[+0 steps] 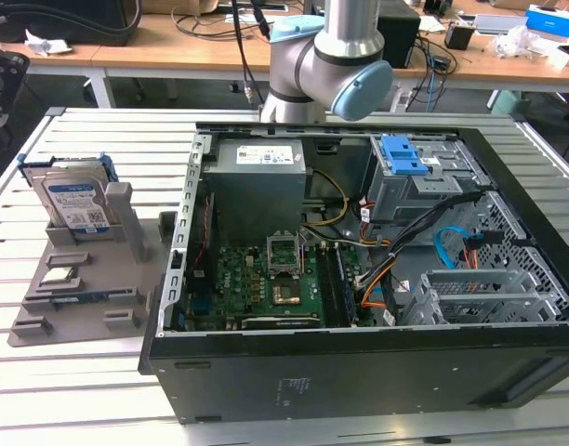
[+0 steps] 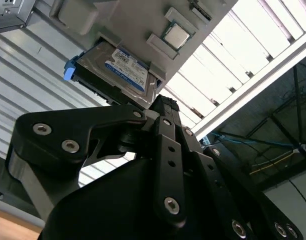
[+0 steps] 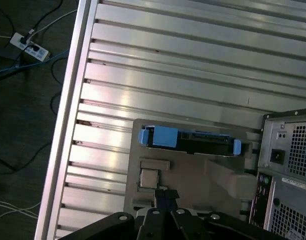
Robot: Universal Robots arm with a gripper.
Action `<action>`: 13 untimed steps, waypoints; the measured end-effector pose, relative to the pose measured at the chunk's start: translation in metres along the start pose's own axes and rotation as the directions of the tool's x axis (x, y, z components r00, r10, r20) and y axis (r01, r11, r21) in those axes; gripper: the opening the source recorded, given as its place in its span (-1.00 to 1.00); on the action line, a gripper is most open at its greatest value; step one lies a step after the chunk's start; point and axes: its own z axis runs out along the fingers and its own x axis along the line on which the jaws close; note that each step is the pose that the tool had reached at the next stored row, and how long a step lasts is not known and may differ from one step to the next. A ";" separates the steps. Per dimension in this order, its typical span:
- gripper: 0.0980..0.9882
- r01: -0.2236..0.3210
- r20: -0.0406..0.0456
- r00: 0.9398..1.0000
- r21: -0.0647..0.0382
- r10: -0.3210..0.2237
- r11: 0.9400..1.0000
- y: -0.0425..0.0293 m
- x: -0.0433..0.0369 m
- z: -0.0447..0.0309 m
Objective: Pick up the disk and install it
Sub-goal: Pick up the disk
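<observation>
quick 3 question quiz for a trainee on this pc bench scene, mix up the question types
1. True or false: the disk already sits inside the open computer case.
2. What lies flat on the grey holder tray beside the disk? A) a processor chip B) a screwdriver C) a fan
3. Fill in: the drive cage inside the case has a ___ latch.

Key
1. False. It stands upright in the tray, outside the case on the exterior view's left.
2. A
3. blue
</observation>
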 end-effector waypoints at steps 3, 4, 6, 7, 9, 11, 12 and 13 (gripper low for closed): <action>-0.98 0.044 -0.002 0.999 -0.001 -0.044 0.999 0.0000 0.0000 0.0000; -0.98 0.054 -0.002 0.999 -0.001 -0.054 0.999 0.0000 0.0000 0.0000; -0.98 0.073 -0.003 0.997 -0.002 -0.073 0.997 0.0000 0.0000 0.0000; -0.98 0.081 -0.004 0.997 -0.002 -0.081 0.997 0.0000 0.0000 0.0000; -0.98 0.106 -0.005 0.994 -0.003 -0.106 0.994 0.0000 0.0000 0.0000; -0.98 0.138 -0.006 0.990 -0.004 -0.138 0.990 0.0000 0.0000 0.0000; -0.98 0.149 -0.006 0.989 -0.004 -0.149 0.989 0.0000 0.0000 0.0000; -0.98 0.156 -0.007 0.988 -0.004 -0.156 0.988 0.0000 0.0000 0.0000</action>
